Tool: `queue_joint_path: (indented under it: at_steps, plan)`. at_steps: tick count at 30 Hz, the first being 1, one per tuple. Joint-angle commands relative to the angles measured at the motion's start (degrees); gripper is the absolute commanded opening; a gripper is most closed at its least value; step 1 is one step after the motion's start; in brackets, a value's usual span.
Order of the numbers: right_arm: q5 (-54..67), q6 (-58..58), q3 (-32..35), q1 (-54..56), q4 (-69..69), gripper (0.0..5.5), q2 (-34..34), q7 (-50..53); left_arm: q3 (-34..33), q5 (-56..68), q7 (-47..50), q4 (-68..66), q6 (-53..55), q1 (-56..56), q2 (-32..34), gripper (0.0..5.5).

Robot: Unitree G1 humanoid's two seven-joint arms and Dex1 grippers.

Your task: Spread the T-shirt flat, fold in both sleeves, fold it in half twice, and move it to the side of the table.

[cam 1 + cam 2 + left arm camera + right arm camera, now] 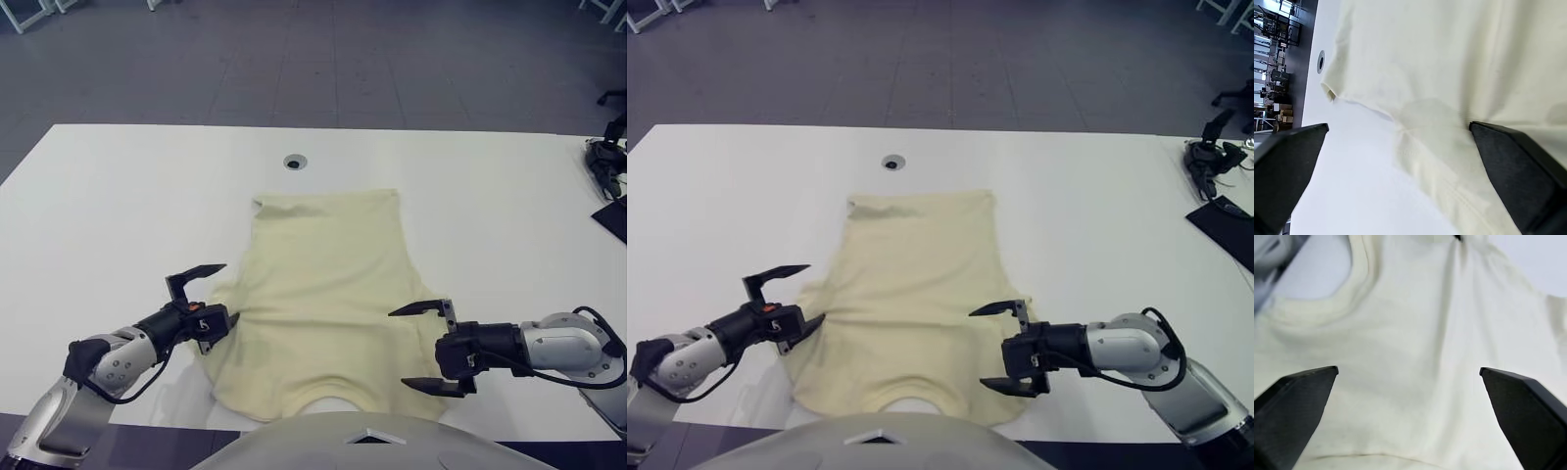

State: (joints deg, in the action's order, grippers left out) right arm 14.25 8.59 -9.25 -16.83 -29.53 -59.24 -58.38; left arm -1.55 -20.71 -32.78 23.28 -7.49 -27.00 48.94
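A pale yellow T-shirt [323, 294] lies on the white table [118, 206], collar toward me, hem toward the far side. Its sleeves stick out at the sides. My left gripper [214, 292] stands open at the shirt's left edge, fingers black, one above the other. The left wrist view looks at the shirt's edge [1415, 122] between its open fingers. My right gripper [416, 348] is open over the shirt's near right part. In the right wrist view, shirt cloth [1410, 357] and the collar curve lie between the spread fingers.
A round cable hole [294, 162] sits in the table beyond the hem. Black gear [607, 166] and a dark flat item [615, 217] lie at the far right edge. White table surface stretches left and right of the shirt.
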Motion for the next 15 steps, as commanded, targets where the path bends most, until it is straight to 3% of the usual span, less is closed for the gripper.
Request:
queue_joint_path:
  at_steps: [1, 7, 12, 15]
  plan:
    - [6.9, -4.0, 2.3, 4.1, -0.5, 5.4, 4.2, 1.1, -0.4, 2.1, -2.2, 0.2, 0.9, -0.7, -0.1, 5.38]
    - [5.9, -6.4, 2.4, 10.7, 4.0, 5.4, 13.3, 7.7, -4.0, 6.7, -1.5, 2.4, 1.7, 2.3, -2.1, 5.38]
    - [10.9, -8.0, 7.8, 15.6, 5.3, 5.4, 23.1, 17.1, -8.6, 28.8, -0.9, 14.2, 6.6, 0.6, -10.6, 5.38]
    - [10.7, -8.4, 9.8, 16.7, 5.8, 5.4, 27.5, 22.6, -11.5, 37.8, 4.7, 16.9, 12.0, 0.1, -17.4, 5.38]
